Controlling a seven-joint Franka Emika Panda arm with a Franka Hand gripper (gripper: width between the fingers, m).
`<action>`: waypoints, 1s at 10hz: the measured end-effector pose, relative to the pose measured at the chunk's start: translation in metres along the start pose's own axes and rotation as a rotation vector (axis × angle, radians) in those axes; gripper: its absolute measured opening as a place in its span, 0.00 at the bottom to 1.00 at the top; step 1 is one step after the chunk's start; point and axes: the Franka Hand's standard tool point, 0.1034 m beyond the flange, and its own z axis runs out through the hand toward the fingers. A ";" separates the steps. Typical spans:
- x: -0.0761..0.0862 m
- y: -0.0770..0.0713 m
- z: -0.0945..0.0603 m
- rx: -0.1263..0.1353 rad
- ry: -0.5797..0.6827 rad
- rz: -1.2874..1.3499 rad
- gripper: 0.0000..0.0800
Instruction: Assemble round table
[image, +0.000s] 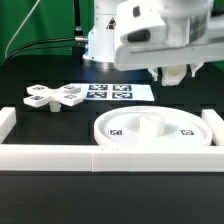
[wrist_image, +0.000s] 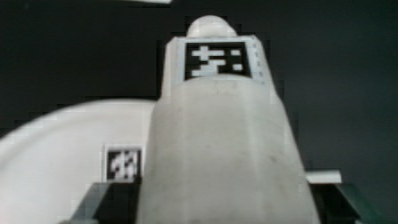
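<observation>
In the wrist view the short cylinder leg (wrist_image: 217, 130) stands between my gripper's (wrist_image: 217, 205) two dark fingers (wrist_image: 103, 205), with a square tag near its far end. The gripper is shut on the leg. In the exterior view the gripper (image: 172, 73) hangs above the far right edge of the large rimmed disc top (image: 150, 128), which lies flat near the front rail. Part of the disc top also shows in the wrist view (wrist_image: 63, 150), beside the leg. The cross-shaped base (image: 55, 97) lies on the table at the exterior view's left, away from the gripper.
The marker board (image: 112, 92) lies flat behind the disc top. The long white border rail (image: 60, 157) runs along the front, with raised ends at the left (image: 7, 118) and right (image: 212, 122). The robot's white base (image: 100, 40) stands at the back.
</observation>
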 end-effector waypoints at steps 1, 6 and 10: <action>0.006 0.000 -0.006 0.004 0.074 0.015 0.51; 0.023 0.002 -0.016 -0.029 0.425 -0.033 0.51; 0.026 0.012 -0.037 -0.055 0.710 -0.066 0.51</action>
